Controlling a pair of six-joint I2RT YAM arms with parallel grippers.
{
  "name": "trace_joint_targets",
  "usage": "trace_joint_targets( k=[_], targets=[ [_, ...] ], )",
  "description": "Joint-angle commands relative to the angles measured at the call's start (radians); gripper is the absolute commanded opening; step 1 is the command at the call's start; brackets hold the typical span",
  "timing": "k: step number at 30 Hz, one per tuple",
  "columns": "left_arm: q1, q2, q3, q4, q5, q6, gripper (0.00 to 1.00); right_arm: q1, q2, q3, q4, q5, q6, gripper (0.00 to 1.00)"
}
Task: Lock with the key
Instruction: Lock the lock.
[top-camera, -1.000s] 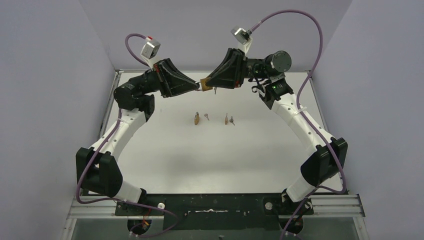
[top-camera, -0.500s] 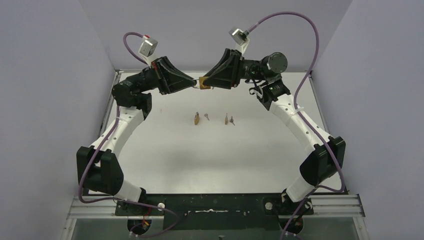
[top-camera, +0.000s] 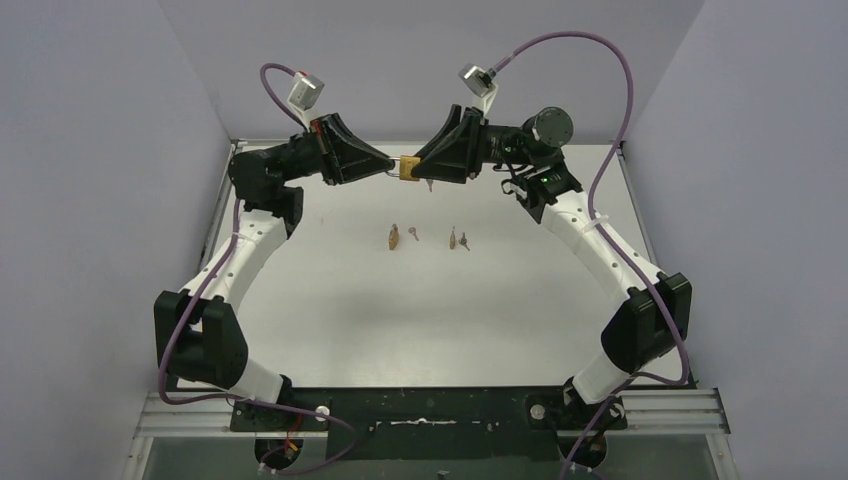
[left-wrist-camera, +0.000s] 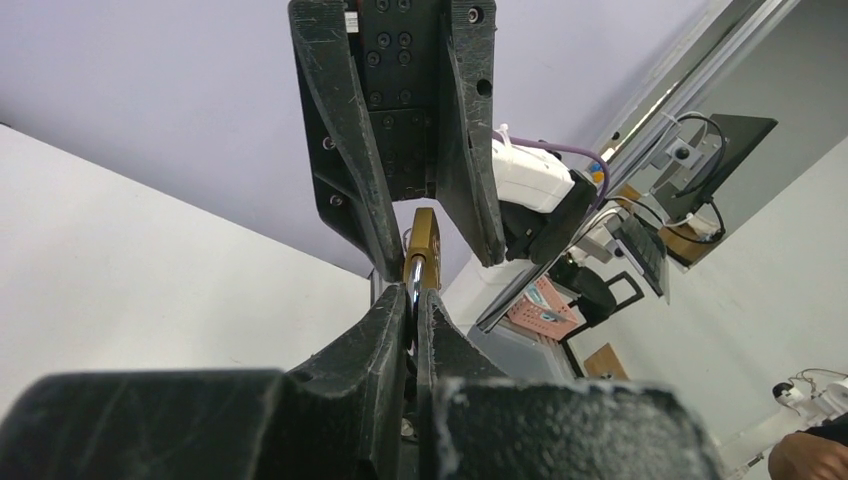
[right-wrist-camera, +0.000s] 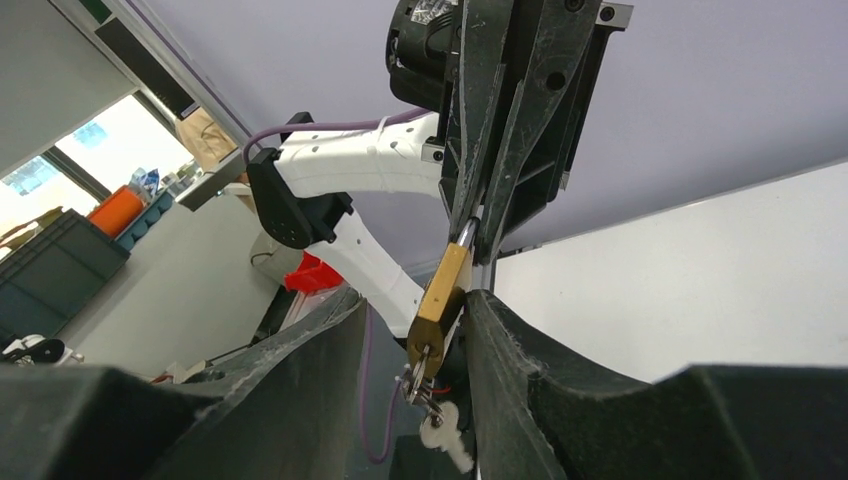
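Note:
A brass padlock (top-camera: 409, 168) hangs in the air above the far middle of the table, between the two grippers. My left gripper (top-camera: 392, 168) is shut on its steel shackle (left-wrist-camera: 413, 290), with the brass body (left-wrist-camera: 424, 240) sticking out beyond the fingertips. My right gripper (top-camera: 421, 171) faces it with the jaws spread around the lock body (right-wrist-camera: 443, 295). One finger (right-wrist-camera: 490, 320) lies against the brass side; the other finger (right-wrist-camera: 340, 320) stands clear of it. The key (right-wrist-camera: 420, 378) sits in the lock's bottom end, a ring and second key dangling from it.
Two more small padlocks (top-camera: 395, 237) (top-camera: 453, 238) lie on the white table (top-camera: 420, 320) mid-way back, each with a key (top-camera: 412, 235) (top-camera: 465, 241) beside it. Purple walls close in the left, right and far sides.
My right gripper's jaws have spread apart and let go of the key and padlock. Both wrists shifted slightly, and the key now dangles below the lock.

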Motion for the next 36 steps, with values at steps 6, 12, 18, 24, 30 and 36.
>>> trace_joint_targets(
  k=[6, 12, 18, 24, 30, 36],
  targets=[
    [0.03, -0.001, 0.041, -0.04, -0.031, 0.047, 0.0, -0.044, -0.096, -0.033, 0.059, -0.045, 0.012, 0.32],
    [0.031, -0.001, 0.037, -0.037, -0.031, 0.048, 0.0, -0.044, -0.094, -0.039, 0.055, -0.041, 0.009, 0.21],
    [0.032, -0.003, 0.031, -0.037, -0.028, 0.05, 0.0, -0.043, -0.089, -0.031, 0.019, -0.04, -0.015, 0.0],
    [0.056, -0.009, 0.031, -0.041, -0.016, 0.05, 0.0, -0.049, -0.126, -0.026, -0.201, -0.031, -0.183, 0.0],
    [0.109, -0.032, 0.028, -0.058, 0.006, 0.056, 0.0, -0.074, -0.176, -0.012, -0.547, 0.025, -0.452, 0.0],
    [0.144, -0.07, 0.01, -0.138, 0.045, 0.113, 0.0, -0.085, -0.186, 0.03, -0.836, 0.106, -0.655, 0.0]
  ],
)
